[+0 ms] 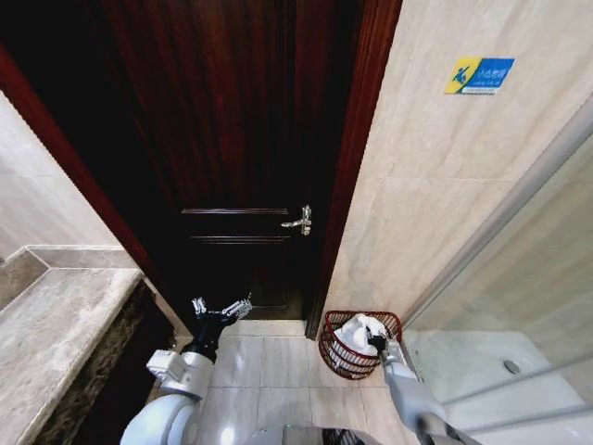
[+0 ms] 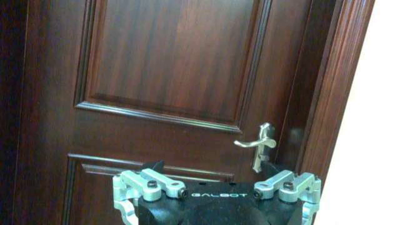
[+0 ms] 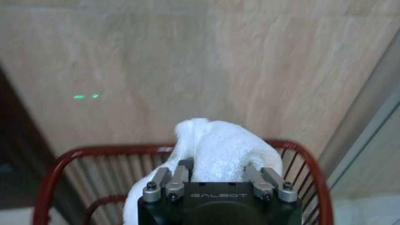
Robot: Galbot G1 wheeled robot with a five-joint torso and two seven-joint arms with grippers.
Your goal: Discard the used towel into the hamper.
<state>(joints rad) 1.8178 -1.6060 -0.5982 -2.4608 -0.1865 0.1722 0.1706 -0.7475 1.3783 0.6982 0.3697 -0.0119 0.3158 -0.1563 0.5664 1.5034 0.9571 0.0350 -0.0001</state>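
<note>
right gripper [image 1: 375, 341] opening on the white towel [image 1: 357, 331], over the hamper [image 1: 345, 357] by the right wall; release left to finish; left gripper [image 1: 222, 311] spread wide, empty, near the door [image 1: 232, 139]

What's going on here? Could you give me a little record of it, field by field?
Place: tiled bathroom corner by a dark wooden door
Towel: white, bunched, over the hamper's opening
Hamper: red wire basket on the floor, against the wall beside the door frame
Right gripper: at the hamper's rim, fingers opening on the towel
Left gripper: fingers open, holding nothing, raised toward the door
Door handle: silver lever, untouched
Task state: towel not yet released
</note>
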